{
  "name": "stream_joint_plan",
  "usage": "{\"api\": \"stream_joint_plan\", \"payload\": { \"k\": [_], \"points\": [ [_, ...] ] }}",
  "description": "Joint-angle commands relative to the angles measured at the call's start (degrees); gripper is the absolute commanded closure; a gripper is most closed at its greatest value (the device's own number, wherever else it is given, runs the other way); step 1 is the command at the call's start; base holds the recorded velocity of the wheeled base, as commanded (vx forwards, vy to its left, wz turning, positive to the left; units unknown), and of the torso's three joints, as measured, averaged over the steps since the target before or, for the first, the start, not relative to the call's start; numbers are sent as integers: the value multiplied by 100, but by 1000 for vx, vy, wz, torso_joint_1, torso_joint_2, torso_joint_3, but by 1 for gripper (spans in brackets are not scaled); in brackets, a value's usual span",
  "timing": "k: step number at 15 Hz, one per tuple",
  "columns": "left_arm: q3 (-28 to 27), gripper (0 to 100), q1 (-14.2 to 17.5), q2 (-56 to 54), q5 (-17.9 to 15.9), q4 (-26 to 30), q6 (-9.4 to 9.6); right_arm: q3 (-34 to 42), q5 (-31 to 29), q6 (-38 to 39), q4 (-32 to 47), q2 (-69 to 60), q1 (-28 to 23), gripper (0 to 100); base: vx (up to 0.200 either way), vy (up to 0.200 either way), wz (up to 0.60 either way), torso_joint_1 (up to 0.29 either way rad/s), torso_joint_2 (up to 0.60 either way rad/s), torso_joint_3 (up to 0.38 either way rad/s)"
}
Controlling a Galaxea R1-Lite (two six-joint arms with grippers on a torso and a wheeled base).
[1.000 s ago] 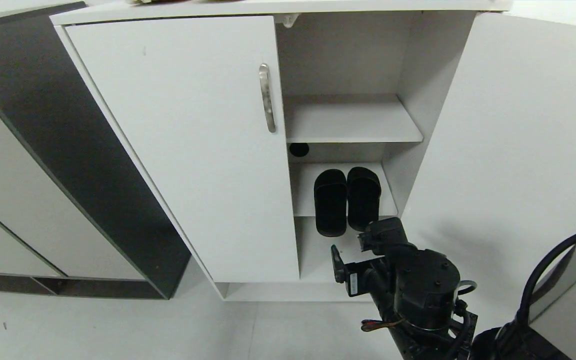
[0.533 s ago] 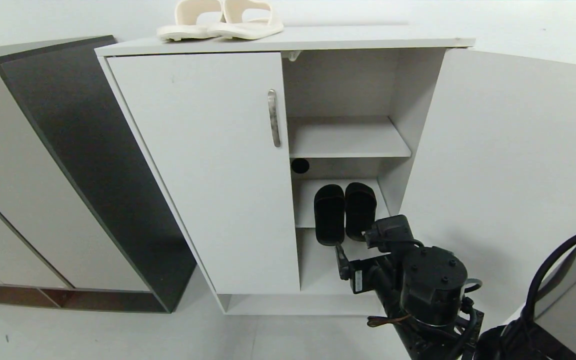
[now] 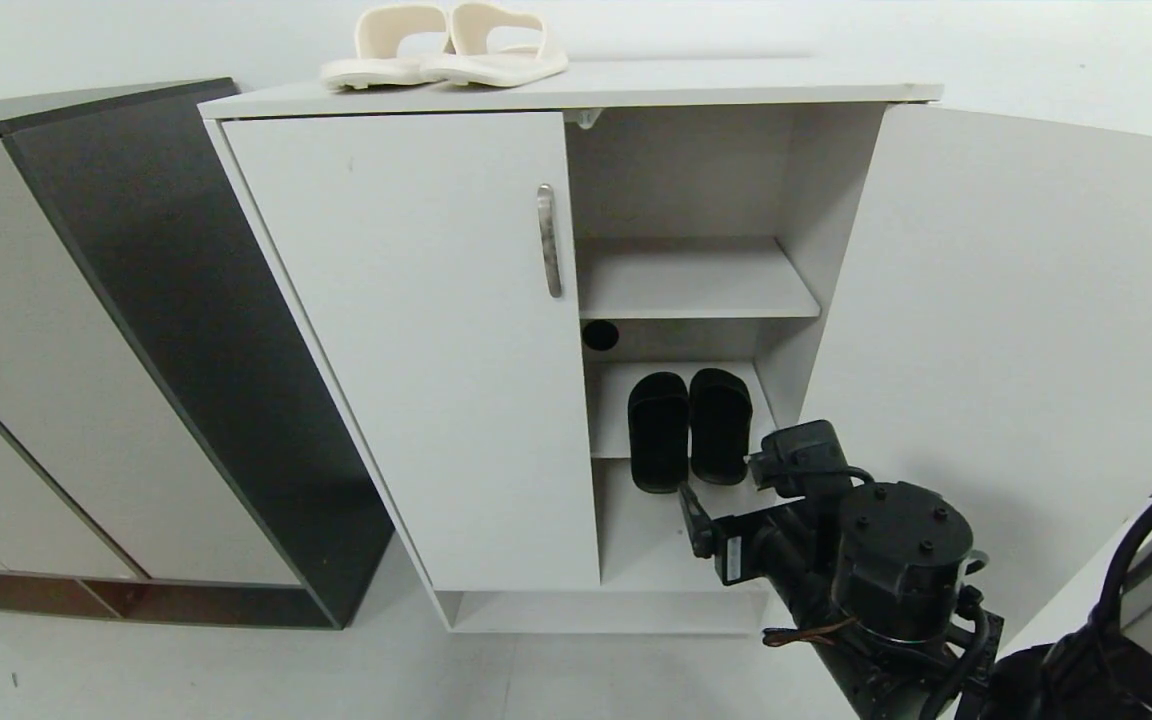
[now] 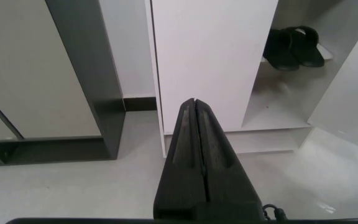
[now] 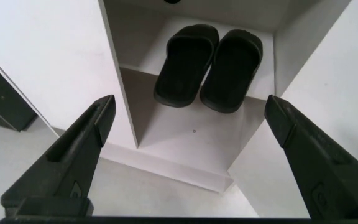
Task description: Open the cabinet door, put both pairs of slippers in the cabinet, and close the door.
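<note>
Since half a second ago our right gripper point(image 5: 189, 102) has edged slightly right before the open cabinet point(image 3: 556, 95); both slipper pairs have stayed put.

Nearest us, the left gripper point(image 4: 194, 106) hangs above the floor point(image 4: 61, 186) with its jaws pressed together on nothing, facing the closed left door point(image 3: 416, 340). The right gripper's jaws are spread wide and empty; in the head view we see one finger, the other hidden behind the arm, which also covers part of the bottom compartment. The black slippers point(image 3: 688, 428) lie just beyond and between those jaws, untouched, side by side on the lower shelf point(image 3: 608, 410), near ends overhanging its edge. The right door point(image 3: 986, 300) stands open and runs off the picture's right edge. Farthest, the cream slippers point(image 3: 446, 48) sit on the cabinet's top.
</note>
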Motion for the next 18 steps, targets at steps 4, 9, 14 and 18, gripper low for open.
{"api": "stream_joint_plan", "payload": {
  "k": [4,9,14,18],
  "points": [
    [1,100,-2,9,1,0,-1,25,6,-1,-10,86,-6,0,0,0,0,0,0,0],
    [1,100,6,9,1,0,-1,394,340,-98,-230,94,-67,0,0,160,0,2,2,7],
    [1,100,-2,9,1,0,-1,543,480,-212,-423,165,-85,0,0,200,0,1,2,4],
    [1,100,-2,9,1,0,-1,666,621,-300,-678,217,-93,0,0,50,0,1,2,1]
  ]
}}
